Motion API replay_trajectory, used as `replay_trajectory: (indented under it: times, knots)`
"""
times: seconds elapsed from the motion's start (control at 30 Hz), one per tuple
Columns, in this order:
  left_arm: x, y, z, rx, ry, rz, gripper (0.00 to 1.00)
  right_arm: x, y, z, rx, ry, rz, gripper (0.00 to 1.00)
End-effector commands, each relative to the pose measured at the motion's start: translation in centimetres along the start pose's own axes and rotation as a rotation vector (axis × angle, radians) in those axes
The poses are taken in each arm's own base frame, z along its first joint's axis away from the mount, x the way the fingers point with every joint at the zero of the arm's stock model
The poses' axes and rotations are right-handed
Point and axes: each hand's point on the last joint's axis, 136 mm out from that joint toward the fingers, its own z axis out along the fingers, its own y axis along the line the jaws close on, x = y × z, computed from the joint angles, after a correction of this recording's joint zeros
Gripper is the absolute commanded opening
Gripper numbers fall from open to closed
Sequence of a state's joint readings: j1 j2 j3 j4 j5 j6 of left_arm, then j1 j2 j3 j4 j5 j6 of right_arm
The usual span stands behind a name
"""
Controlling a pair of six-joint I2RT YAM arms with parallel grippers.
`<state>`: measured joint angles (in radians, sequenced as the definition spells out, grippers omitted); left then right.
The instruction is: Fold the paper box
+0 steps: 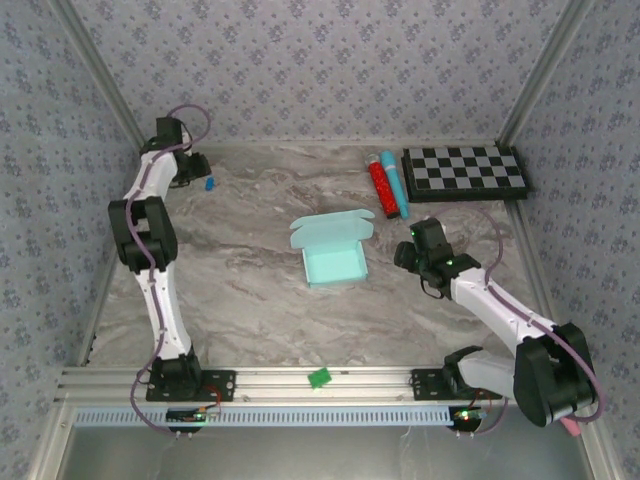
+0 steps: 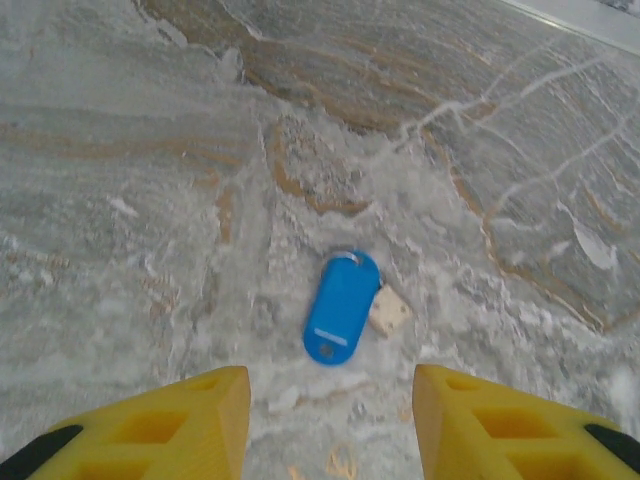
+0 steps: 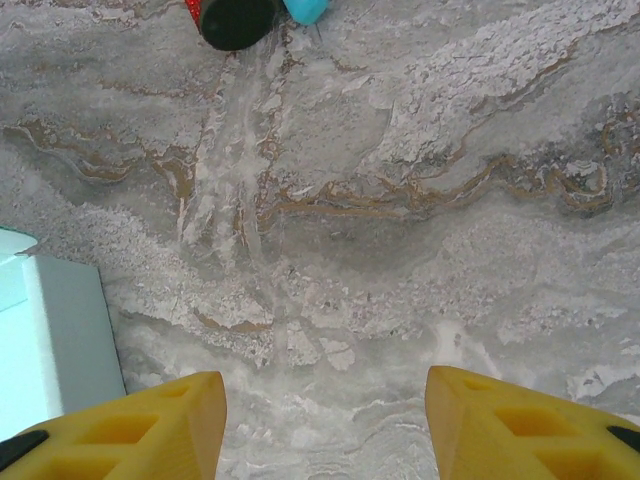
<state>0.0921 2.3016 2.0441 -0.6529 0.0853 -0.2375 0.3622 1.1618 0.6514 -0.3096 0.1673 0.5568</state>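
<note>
- The right pincer (image 3: 325, 410) hangs over bare tabletop (image 3: 400, 250) with its yellow fingers (image 3: 150, 425) standing well apart and nothing between them.
- The paper box (image 3: 50, 340) sits near this pincer on its left side; one pale aqua wall and corner show just beside the left finger, not touching it.
- From the top camera the paper box (image 1: 335, 255) is an open tray near the middle of the tabletop, its lid flap laid back on the far side, with the right pincer (image 1: 413, 252) near its right side.
- Ahead of the right pincer lie the dark round end of a red tube (image 3: 238, 20) and the end of a blue tube (image 3: 305, 10), side by side.
- The left pincer (image 2: 330, 400) also stands parted and grips nothing; a small blue tag (image 2: 342, 307) lies just ahead of it, touching a small tan piece (image 2: 389, 310).
- The box is well apart from the left pincer (image 1: 197, 170), away to its right.
- The tabletop is grey marble-patterned with brown veins; a checkerboard (image 1: 465, 172) lies beyond the tubes.
- Walls papered in a small floral pattern (image 1: 320, 70) close in the space.
</note>
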Motion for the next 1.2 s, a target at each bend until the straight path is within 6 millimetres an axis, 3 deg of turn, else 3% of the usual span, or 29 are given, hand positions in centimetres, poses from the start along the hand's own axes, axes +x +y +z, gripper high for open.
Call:
replay_trajectory:
  times: [0.0, 0.27, 0.6, 0.93, 1.17]
  knots:
    - [0.6, -0.2, 0.9, 0.017, 0.081, -0.015, 0.47, 0.5, -0.1, 0.0, -0.007, 0.017, 0.006, 0.57]
    - [0.5, -0.7, 4.5, 0.072, 0.139, -0.043, 0.47, 0.5, 0.3, -0.2, -0.025, 0.016, 0.011, 0.57]
    - [1.3, -0.6, 6.7, 0.095, 0.167, -0.075, 0.47, 0.7, 0.6, -0.2, -0.029, 0.022, 0.011, 0.57]
    - [3.1, -0.9, 6.5, 0.115, 0.242, -0.077, 0.40, 1.2, 0.5, 0.0, -0.031, 0.031, 0.014, 0.57]
    - [4.4, -1.0, 5.2, 0.078, 0.292, -0.036, 0.28, 1.5, 0.5, 0.3, -0.034, 0.038, 0.015, 0.58]
